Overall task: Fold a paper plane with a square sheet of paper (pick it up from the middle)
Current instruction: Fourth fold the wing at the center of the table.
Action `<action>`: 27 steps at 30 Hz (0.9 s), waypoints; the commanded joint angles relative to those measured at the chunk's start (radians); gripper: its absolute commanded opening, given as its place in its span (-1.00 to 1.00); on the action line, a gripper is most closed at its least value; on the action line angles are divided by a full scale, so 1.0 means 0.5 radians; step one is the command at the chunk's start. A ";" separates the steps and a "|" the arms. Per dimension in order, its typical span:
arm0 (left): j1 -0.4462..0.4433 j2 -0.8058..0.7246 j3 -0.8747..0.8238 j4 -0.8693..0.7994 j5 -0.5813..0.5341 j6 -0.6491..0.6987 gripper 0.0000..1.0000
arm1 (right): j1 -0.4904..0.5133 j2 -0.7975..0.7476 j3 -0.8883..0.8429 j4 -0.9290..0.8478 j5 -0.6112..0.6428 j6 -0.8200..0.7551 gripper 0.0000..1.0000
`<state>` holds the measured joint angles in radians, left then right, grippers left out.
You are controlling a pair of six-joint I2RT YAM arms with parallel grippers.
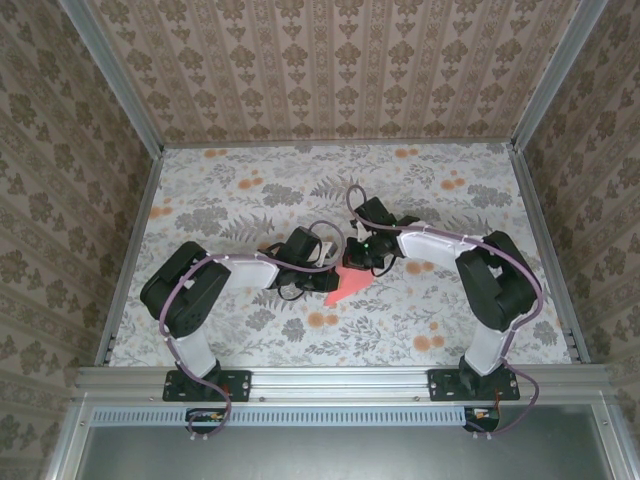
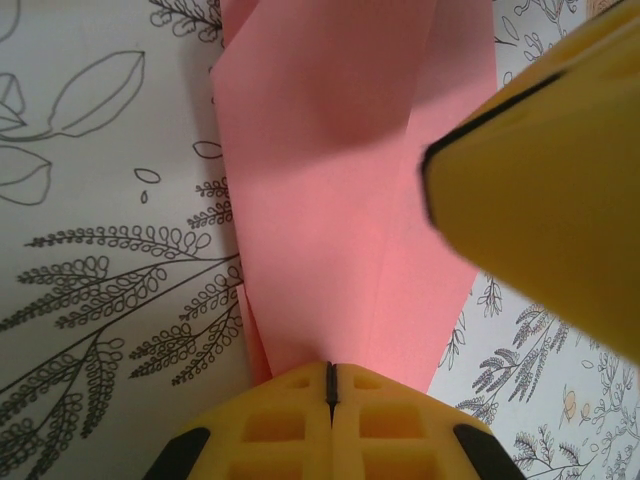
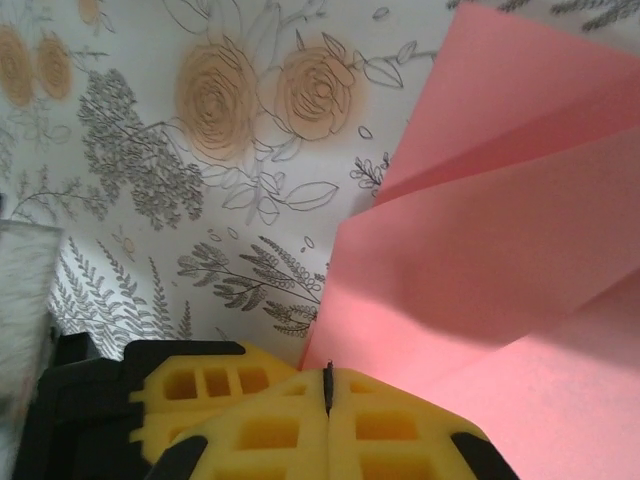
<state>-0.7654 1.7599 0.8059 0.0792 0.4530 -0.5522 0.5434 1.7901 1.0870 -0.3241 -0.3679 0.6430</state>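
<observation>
Folding is midway: left gripper (image 2: 330,376) and right gripper (image 3: 327,380) are both fully closed, the left holding and the right moving above the creased sheet of paper (image 1: 350,288) far from the table (image 1: 230,340) edges. Next, I judge, one must release and press a crease.

Tabletop (image 1: 250,200) wore white cloth: grey leaf print, scattered orange flowers (image 1: 452,184). Walls (image 1: 330,60) on three sides carried beige damask wallpaper. Aluminium rail (image 1: 340,378) ran along near edge; metal posts (image 1: 110,70) stood at back corners. Light was soft, even.
</observation>
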 commanded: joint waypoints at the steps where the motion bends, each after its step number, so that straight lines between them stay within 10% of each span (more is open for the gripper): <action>1: -0.023 0.094 -0.021 -0.202 -0.047 0.050 -1.00 | 0.007 0.063 -0.052 0.107 -0.102 0.019 -1.00; 27: -0.024 0.170 -0.052 -0.399 -0.045 0.098 -1.00 | -0.554 0.198 -0.240 0.598 -0.322 -0.149 -1.00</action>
<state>-0.7647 1.7679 0.8139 0.0620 0.4564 -0.5293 0.2977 1.8809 0.9737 -0.0689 -0.5602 0.5987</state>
